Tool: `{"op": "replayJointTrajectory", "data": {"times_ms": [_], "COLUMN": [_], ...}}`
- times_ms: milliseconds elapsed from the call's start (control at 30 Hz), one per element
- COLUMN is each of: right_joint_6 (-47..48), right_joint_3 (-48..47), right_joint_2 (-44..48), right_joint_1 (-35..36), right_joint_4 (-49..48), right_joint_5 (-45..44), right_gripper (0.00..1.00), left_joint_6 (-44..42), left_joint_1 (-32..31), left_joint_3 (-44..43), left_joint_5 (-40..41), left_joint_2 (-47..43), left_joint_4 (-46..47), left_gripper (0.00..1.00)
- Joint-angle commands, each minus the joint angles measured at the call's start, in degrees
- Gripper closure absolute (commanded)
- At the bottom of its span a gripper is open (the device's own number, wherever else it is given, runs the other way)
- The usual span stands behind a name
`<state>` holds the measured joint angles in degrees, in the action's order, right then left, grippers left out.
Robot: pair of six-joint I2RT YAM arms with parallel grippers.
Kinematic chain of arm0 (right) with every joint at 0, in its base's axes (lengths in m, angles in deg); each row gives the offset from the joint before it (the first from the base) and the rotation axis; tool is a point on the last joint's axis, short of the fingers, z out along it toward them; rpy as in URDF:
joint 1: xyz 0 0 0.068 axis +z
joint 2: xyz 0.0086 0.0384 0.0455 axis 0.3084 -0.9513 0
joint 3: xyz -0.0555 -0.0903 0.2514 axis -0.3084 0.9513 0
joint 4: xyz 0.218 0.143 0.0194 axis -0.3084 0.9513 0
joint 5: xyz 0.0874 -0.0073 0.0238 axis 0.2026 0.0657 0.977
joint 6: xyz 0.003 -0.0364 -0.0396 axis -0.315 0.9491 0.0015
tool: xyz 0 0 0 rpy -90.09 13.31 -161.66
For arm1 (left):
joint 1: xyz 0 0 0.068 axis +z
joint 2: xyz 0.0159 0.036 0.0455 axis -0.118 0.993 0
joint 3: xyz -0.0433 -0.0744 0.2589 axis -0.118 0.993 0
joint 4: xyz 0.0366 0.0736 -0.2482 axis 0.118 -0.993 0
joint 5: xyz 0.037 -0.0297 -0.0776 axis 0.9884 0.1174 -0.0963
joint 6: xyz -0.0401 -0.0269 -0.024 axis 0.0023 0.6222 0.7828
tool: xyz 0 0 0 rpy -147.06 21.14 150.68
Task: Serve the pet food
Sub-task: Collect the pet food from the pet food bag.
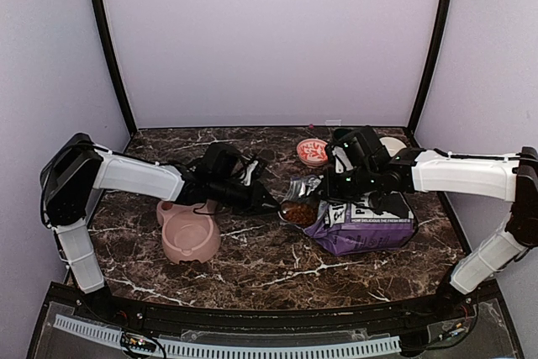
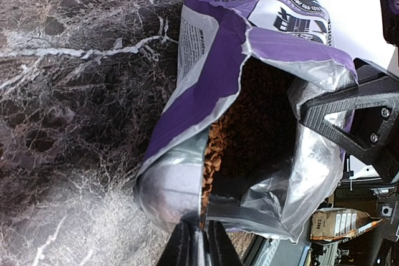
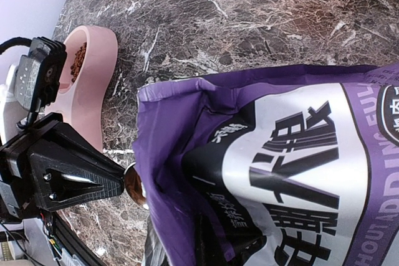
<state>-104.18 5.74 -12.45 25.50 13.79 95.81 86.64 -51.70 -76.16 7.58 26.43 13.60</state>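
Toward the tabletop's right edge, my right claw [image 2: 307,115] pinches the bag [image 2: 206,60] at its rim, evidently to hold the mouth open. My left claw [image 2: 198,241] grips a spoon [image 3: 134,184] at that mouth, already loaded with food. I note pet food [image 2: 249,123] inside, and some in the pink bowl [image 3: 93,91].

The purple-and-white bag [image 3: 299,172] carried all the legible print. In the right wrist view its white panel bore large black Chinese characters turned sideways, and along the frame's right edge ran pale Latin capitals that seemed to read "HOUTAODING FUL", cut off there. From the top camera a narrow white band across the bag appeared to say "HOW DELICIOUS THE FRESH MEATS", under big letters only partly showing. In the left wrist view the side panel held columns of tiny dark print, too small to read, and a round emblem was blurred.
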Motion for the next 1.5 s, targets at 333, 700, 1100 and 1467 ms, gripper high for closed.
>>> {"op": "replayJointTrajectory", "data": {"times_ms": [333, 700, 1100, 1467], "right_joint_6": [-1.08, -1.23, -1.47, -1.62], "right_joint_3": [1.51, 1.99, 1.97, 1.90], "right_joint_2": [0.79, 1.56, 1.65, 1.43], "right_joint_1": [0.17, 0.22, 0.14, 0.22], "right_joint_4": [-0.28, -0.78, -1.62, -2.26], "right_joint_5": [-0.55, -0.68, 0.33, 0.40], "right_gripper": [1.00, 1.00, 1.00, 1.00], "left_joint_6": [2.96, 8.66, 11.97, 11.74], "left_joint_1": [-0.63, 2.00, 3.92, 5.41], "left_joint_3": [-1.02, 4.78, 7.71, 8.93], "left_joint_5": [-4.75, -9.94, -13.59, -14.25], "left_joint_2": [0.13, -1.69, -2.41, -4.36], "left_joint_4": [6.19, 15.44, 21.08, 20.67], "left_gripper": [1.00, 1.00, 1.00, 1.00]}}
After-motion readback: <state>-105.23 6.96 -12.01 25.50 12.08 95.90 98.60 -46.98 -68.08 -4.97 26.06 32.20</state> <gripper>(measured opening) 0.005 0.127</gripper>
